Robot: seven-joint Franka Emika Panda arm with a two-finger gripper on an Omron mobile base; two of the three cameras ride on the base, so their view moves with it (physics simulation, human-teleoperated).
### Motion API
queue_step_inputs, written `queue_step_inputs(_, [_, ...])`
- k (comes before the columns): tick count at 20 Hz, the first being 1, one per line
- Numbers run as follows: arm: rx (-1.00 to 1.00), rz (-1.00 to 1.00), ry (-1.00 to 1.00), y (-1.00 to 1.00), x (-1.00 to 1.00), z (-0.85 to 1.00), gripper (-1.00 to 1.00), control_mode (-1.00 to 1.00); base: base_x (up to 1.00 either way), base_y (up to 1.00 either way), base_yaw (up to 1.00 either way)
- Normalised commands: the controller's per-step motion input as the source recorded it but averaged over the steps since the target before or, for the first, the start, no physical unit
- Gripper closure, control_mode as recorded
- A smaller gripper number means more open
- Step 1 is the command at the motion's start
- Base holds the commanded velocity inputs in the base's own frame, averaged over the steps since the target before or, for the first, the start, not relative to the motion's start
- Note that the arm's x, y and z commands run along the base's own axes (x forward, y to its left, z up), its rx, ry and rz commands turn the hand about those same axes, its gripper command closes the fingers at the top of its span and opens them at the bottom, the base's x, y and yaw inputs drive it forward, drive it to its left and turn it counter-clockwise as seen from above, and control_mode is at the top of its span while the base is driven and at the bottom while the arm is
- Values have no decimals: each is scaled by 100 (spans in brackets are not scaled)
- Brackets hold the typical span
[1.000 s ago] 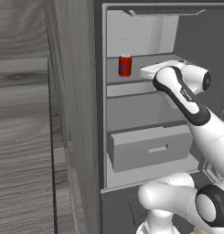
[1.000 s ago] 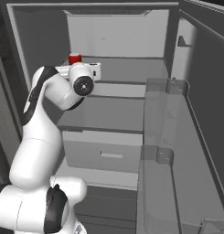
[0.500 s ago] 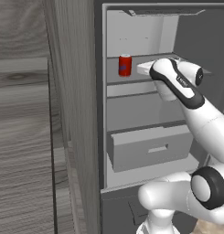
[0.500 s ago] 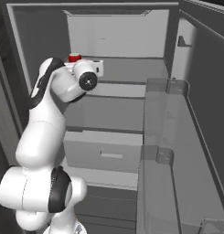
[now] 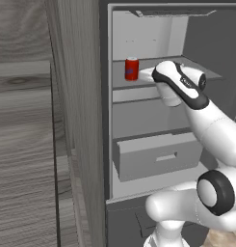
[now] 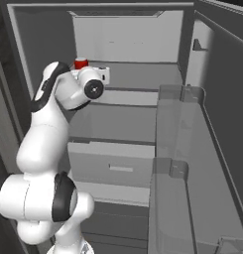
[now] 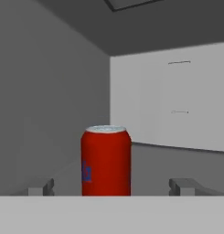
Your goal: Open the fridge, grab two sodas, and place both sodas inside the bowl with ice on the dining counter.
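The fridge (image 5: 138, 38) stands open, showing its pale interior (image 6: 133, 39). One soda, a short red can (image 5: 131, 69) with a blue mark, stands upright on the upper shelf at the left (image 6: 81, 63). My gripper (image 5: 147, 73) reaches in at shelf height, just right of the can (image 6: 104, 74). In the hand view the can (image 7: 106, 162) is straight ahead and centred between my two fingertips (image 7: 40, 186), which stand wide apart and do not touch it. The gripper (image 7: 111, 186) is open and holds nothing. The bowl with ice and the dining counter are out of view.
A grey drawer (image 5: 153, 154) sits pulled out a little below the shelves (image 6: 113, 163). The open fridge door (image 6: 222, 99) with clear bins (image 6: 177, 149) lies to my right. Wood-grain cabinet panels (image 5: 23, 144) flank the fridge on the left.
The arm has stretched further into the fridge, bringing the hand closer to the red can along the upper shelf. The can has not moved and the jaws have stayed open.
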Motion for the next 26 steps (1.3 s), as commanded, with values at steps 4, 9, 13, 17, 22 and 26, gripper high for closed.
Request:
queue_step_inputs(4, [0, 0, 1, 18, 12, -11, -100, -100, 0, 0, 0])
queue_step_inputs(9, [0, 0, 0, 2, 5, 0, -100, -100, 0, 0, 0])
queue_step_inputs(13, [0, 0, 0, 1, 4, 0, -100, -100, 0, 0, 0])
queue_step_inputs(17, [0, 0, 0, 16, 14, 0, -100, -100, 0, 0, 0])
queue_step_inputs(22, [0, 0, 0, 20, 17, 0, -100, -100, 0, 0, 0])
queue_step_inputs(26, [0, 0, 0, 10, 21, 0, -100, -100, 0, 0, 0])
